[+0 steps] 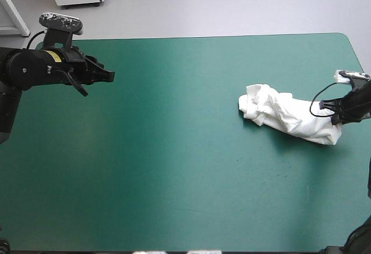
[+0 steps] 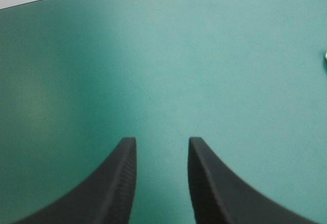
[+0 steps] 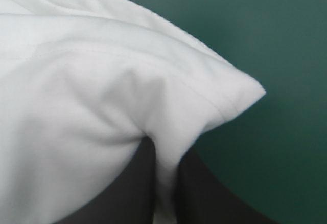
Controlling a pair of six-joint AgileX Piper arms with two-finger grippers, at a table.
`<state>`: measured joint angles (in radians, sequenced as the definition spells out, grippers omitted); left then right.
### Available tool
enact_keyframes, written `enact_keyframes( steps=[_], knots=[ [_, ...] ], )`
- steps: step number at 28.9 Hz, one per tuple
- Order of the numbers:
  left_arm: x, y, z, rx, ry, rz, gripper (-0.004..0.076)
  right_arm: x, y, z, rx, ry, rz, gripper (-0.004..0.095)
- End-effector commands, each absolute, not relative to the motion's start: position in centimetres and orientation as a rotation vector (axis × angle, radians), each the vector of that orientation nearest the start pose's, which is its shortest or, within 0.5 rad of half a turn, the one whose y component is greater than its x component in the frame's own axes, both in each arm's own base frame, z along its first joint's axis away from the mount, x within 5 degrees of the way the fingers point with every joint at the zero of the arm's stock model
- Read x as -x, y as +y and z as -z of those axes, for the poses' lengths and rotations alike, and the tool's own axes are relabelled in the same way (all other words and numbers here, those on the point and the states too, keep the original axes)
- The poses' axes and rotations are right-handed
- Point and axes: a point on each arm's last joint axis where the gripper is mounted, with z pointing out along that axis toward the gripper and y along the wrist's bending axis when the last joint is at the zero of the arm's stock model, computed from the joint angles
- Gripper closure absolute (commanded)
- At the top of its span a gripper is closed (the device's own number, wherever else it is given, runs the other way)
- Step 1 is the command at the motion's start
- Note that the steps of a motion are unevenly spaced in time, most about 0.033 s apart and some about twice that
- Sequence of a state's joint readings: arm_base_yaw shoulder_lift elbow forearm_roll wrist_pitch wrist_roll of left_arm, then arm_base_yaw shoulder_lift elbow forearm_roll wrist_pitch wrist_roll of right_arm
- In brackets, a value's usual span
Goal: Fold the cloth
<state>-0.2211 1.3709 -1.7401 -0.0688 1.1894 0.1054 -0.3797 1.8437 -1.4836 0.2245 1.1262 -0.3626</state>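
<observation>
The T-shirt (image 1: 290,118) is plain white, at three o'clock on the teal-green cover (image 1: 174,149). The left gripper (image 2: 162,142) has black, finely ribbed fingers (image 2: 120,183).

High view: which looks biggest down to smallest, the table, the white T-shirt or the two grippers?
1. table, by far.
2. T-shirt, a crumpled heap.
3. left gripper and right gripper: both smaller than the T-shirt, the left one looking bigger than the right; the right one is partly hidden by cloth.

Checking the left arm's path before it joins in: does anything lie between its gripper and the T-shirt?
Nothing visible does: only bare teal-green cover lies between the open left gripper and the T-shirt, whose right end the right gripper holds.
</observation>
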Motion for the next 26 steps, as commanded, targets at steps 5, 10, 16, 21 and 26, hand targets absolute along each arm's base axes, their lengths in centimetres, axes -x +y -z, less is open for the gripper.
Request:
enact_keyframes(
  steps=[5,10,16,21,26],
  knots=[
    [-24.5,-6.2,-49.6,-0.353,2.165,0.180,0.0472,-33.8,-14.1,-27.6,-0.182,2.827,-0.074,0.0921],
    [-24.5,-6.3,-49.6,-0.354,2.165,0.188,0.0472,-33.7,-14.2,-27.6,-0.190,2.829,-0.063,0.0890],
    [-24.2,-6.2,-49.8,-0.353,2.158,0.188,0.0472,-33.7,-14.3,-27.8,-0.188,2.816,-0.044,0.0595],
    [-23.6,-6.1,-50.2,-0.357,2.146,0.186,0.0472,-33.5,-14.9,-28.3,-0.233,2.793,-0.018,0.0392],
    [-22.8,-5.9,-50.6,-0.369,2.132,0.177,0.0472,-32.6,-15.2,-29.9,-0.293,2.736,-0.028,0.0391]
  ],
)
